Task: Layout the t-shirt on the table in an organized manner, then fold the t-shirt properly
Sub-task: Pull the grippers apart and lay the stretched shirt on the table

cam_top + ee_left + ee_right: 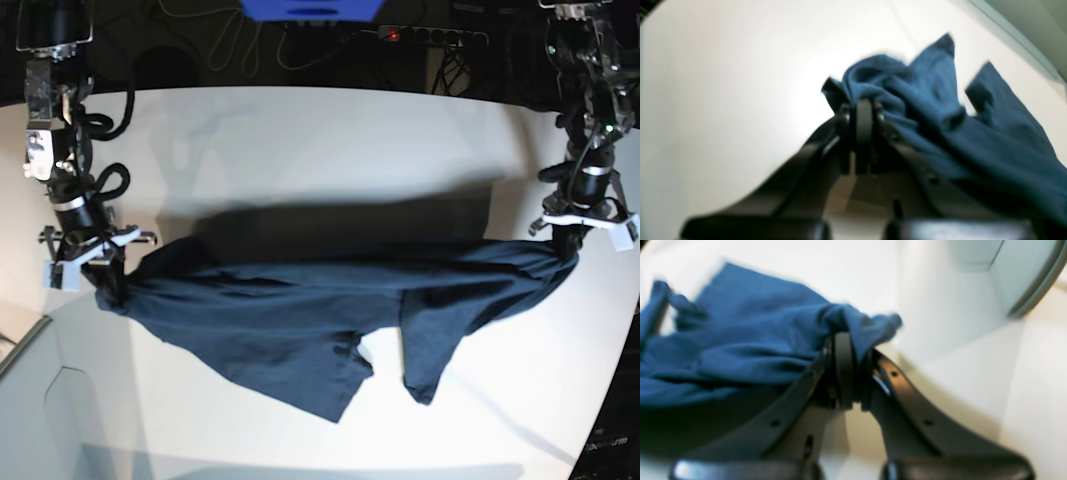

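The t-shirt (pixel 300 310) hangs stretched between the two arms above the white desk (pixel 300 140), its upper edge pulled into a nearly level line while the loose cloth sags toward 6 o'clock in the base view. In that view the right hand (pixel 105 285) stands at 9 o'clock and is pressed together on one bunched end of the shirt. The left hand (pixel 570 245) stands at 3 o'clock and pinches the other end. In the right wrist view the right hand (pixel 848 350) grips a wad of blue cloth (pixel 740 340) that spreads away toward 9 o'clock. In the left wrist view the left hand (pixel 863 110) clamps a fold of the shirt (pixel 973 133), which trails off toward 3 o'clock. A dark shadow lies on the desk behind the shirt. Cables (pixel 200 30) run along the far edge at 12 o'clock.
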Action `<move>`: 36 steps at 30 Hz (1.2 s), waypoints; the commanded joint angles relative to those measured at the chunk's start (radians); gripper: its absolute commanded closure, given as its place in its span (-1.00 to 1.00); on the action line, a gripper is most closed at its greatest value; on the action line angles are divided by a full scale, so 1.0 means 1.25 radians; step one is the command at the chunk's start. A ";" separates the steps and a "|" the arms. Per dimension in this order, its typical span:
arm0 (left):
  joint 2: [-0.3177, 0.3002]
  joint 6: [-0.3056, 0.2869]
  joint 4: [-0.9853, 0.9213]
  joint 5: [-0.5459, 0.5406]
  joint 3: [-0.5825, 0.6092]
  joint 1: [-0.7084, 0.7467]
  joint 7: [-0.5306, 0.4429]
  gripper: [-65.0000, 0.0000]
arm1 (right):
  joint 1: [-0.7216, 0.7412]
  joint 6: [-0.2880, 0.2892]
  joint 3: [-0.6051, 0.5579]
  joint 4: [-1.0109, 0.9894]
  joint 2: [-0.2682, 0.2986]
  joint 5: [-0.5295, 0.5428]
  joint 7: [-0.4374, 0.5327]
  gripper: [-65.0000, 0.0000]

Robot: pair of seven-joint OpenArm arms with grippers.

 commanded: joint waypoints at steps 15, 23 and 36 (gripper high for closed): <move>-0.005 -0.007 -0.061 -0.005 -0.031 -0.048 0.055 1.00 | 0.247 0.002 -0.035 -0.180 0.000 0.003 0.021 1.00; -0.004 -0.007 -0.110 -0.007 -0.030 -0.105 0.059 1.00 | 0.432 0.002 -0.108 -0.383 -0.036 0.003 0.028 1.00; -0.004 -0.007 -0.131 -0.005 -0.030 -0.101 0.059 1.00 | 0.456 0.002 -0.130 -0.475 -0.021 0.004 0.031 -0.22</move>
